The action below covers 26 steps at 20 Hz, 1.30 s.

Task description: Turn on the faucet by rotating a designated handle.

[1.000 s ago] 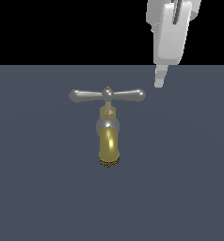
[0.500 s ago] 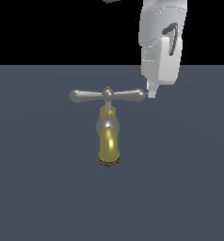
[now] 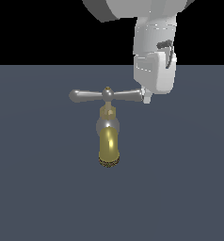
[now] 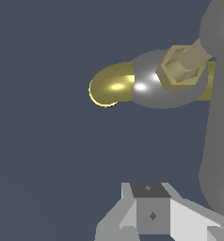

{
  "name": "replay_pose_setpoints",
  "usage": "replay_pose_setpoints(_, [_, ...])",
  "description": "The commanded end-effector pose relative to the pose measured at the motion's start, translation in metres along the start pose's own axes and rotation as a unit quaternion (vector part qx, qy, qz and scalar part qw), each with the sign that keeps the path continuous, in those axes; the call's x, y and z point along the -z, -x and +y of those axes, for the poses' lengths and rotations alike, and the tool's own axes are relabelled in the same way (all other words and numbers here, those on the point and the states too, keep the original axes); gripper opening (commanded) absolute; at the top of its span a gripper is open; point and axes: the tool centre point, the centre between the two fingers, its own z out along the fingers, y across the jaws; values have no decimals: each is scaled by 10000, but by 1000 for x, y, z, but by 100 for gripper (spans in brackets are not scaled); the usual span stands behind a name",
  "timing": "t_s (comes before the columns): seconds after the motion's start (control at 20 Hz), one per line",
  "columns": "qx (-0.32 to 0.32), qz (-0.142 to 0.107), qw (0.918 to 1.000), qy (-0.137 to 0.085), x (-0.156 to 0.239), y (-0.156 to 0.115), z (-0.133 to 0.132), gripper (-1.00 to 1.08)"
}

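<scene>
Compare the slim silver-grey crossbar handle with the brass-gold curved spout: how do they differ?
The slim silver-grey crossbar handle lies horizontal; the brass-gold curved spout hangs down beneath it. The handle ends in rounded knobs, while the spout ends in a dark mesh tip. Both are glossy parts of one faucet.

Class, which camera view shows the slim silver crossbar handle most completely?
The exterior view: the slim silver crossbar handle appears nearly whole, both knobbed arms either side of its brass cap. The wrist view shows only one blurred grey arm of it, running off the picture's edge.
</scene>
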Motion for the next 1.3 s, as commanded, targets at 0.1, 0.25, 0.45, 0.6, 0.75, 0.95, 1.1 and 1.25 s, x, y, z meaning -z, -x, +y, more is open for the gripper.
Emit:
replay_pose_setpoints(0.1, [125,0,9999,4,-4,-2,4,-100])
replay_pose_setpoints(0.25, [145,1,9999,5,-4,-2,4,-100])
replay_pose_setpoints(0.45, [143,0,9999,4,-4,-2,4,-100])
replay_pose_setpoints(0.6, [143,0,9999,4,-4,-1,12,-100])
replay_pose_setpoints(0.75, [143,0,9999,4,-4,-1,21,-100])
replay_pose_setpoints(0.95, [143,0,9999,4,-4,0,32,-100])
replay_pose_setpoints(1.1, [145,2,9999,4,-4,0,41,-100])
replay_pose_setpoints(1.25, [145,2,9999,4,-4,1,49,-100])
